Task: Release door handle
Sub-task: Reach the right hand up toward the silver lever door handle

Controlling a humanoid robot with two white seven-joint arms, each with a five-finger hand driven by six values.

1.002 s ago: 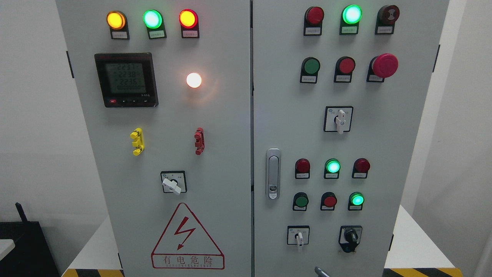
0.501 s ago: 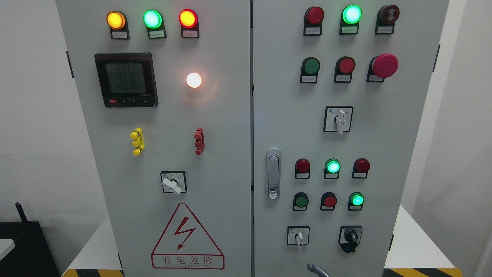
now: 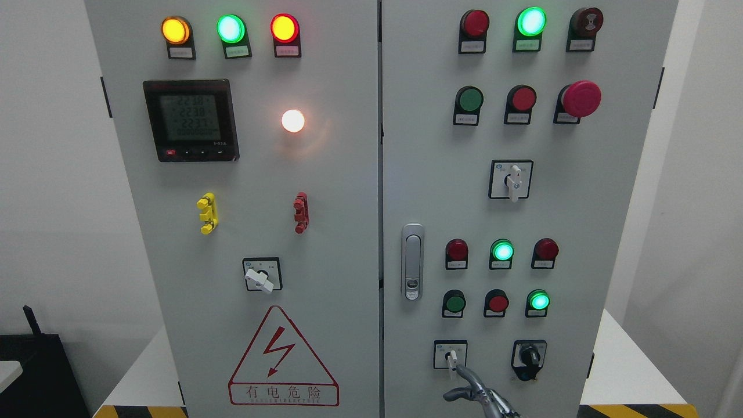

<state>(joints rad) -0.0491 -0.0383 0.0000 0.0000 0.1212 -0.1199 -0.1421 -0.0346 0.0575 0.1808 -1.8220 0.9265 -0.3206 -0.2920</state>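
white walls frame a grey two-door electrical cabinet (image 3: 325, 174) whose silver door handle (image 3: 412, 262) sits upright and untouched at the right door's left edge, while below it the right hand (image 3: 479, 393), fingers loosely spread and holding nothing, points at a white selector switch (image 3: 450, 357).

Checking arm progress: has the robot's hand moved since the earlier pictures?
Yes. The hand rose from the bottom edge toward the white selector switch.
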